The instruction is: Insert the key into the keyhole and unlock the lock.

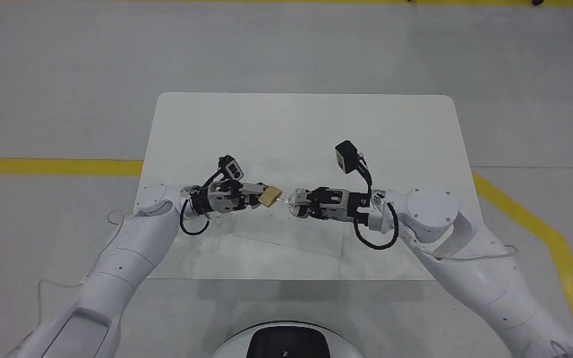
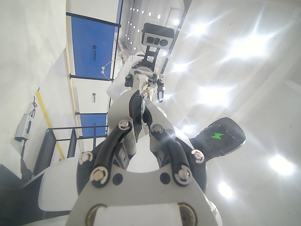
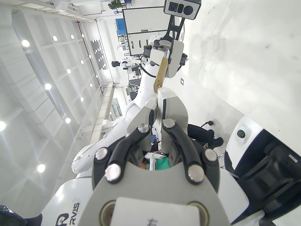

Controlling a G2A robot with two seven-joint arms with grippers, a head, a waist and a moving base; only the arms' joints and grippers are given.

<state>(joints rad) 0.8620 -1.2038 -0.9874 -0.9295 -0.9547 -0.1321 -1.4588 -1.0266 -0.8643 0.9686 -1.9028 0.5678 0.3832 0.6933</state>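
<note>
**Figure. Key and lock held above the table, top and wrist views.**

**Handling.** The key [image 1: 286, 200] is judged light, rigid, thin and smooth. It is best pinched flat across its bow, leaving the blade free, because it can easily twist or slip between pads when turned. The lock [image 1: 268, 195], a small brass block, is judged heavier, hard and not fragile. Its broad flat faces offer the firm hold needed to resist the turning force.

**Right gripper** [image 1: 300, 202]. The fingers are closed to a narrow slit on the key. In the right wrist view, the metal sliver sits between the fingertips [image 3: 165, 99]. The blade points toward 9 o'clock in the top view.

**Left gripper** [image 1: 253, 196]. The fingers are closed on the lock. In the left wrist view, the ribbed black pads [image 2: 134, 101] press together on thin metal. The brass body projects toward 3 o'clock, beyond the fingertips.

**Relation.** The lock lies just toward 8 o'clock from the table's centre, with the key immediately at its 3 o'clock. The key tip meets the lock's end face. The keyhole is hidden, so it cannot be told whether the blade has entered. Both objects are held clear of the table [image 1: 394, 125].
</note>
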